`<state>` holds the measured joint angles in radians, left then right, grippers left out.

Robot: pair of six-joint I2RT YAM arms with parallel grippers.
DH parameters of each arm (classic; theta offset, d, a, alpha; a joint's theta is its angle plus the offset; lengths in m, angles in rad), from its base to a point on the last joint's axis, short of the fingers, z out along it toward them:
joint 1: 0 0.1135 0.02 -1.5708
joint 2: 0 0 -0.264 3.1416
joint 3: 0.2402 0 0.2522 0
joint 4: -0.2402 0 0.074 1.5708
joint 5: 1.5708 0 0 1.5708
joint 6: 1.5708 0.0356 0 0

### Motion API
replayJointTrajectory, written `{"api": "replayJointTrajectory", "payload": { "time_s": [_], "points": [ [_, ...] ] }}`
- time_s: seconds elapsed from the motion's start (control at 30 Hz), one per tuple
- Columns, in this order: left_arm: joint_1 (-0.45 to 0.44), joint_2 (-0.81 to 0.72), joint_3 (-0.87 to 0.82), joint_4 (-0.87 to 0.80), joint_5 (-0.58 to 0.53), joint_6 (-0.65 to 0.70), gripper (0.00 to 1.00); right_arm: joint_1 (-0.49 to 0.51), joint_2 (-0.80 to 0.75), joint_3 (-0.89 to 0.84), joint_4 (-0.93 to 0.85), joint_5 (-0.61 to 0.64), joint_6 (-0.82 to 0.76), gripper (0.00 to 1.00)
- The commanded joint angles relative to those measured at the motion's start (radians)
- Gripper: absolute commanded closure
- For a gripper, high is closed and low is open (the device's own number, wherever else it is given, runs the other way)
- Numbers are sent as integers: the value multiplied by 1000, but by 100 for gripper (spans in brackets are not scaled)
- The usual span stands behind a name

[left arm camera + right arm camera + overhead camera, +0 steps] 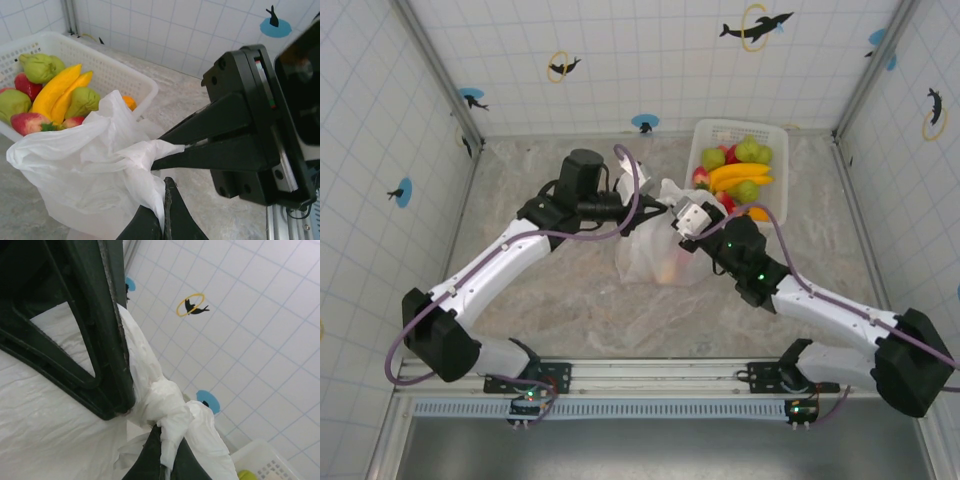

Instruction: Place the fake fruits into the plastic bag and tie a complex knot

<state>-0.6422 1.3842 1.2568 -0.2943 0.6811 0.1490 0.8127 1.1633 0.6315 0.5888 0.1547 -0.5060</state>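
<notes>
The plastic bag (645,250) stands in the middle of the table, with something orange showing faintly through its side. My left gripper (655,203) and right gripper (678,212) meet nose to nose above the bag's top. In the left wrist view the left gripper (165,192) is shut on a strip of the bag (90,170), and the right gripper (186,148) pinches a twisted end opposite. In the right wrist view the right gripper (170,435) is shut on a knotted twist of the bag (167,402). More fake fruits, among them a banana (740,175) and green pears (752,150), lie behind the bag.
Those fruits lie in a white lattice basket (705,135) at the back right, just behind the bag; its near rim (142,82) is close to the bag. Tiled walls close in the table on three sides. Bare table lies to the left and in front.
</notes>
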Motion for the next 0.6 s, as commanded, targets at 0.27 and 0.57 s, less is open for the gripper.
{"api": "replayJointTrajectory", "payload": {
  "time_s": [0.27, 0.57],
  "points": [
    [-7, -39, -91, 274, -4, -375, 100, 34, 240, -98, 481, 200, 122, 100],
    [-81, -61, -160, 408, -81, -457, 100, 36, 329, -104, 685, 149, 308, 100]
  ]
}}
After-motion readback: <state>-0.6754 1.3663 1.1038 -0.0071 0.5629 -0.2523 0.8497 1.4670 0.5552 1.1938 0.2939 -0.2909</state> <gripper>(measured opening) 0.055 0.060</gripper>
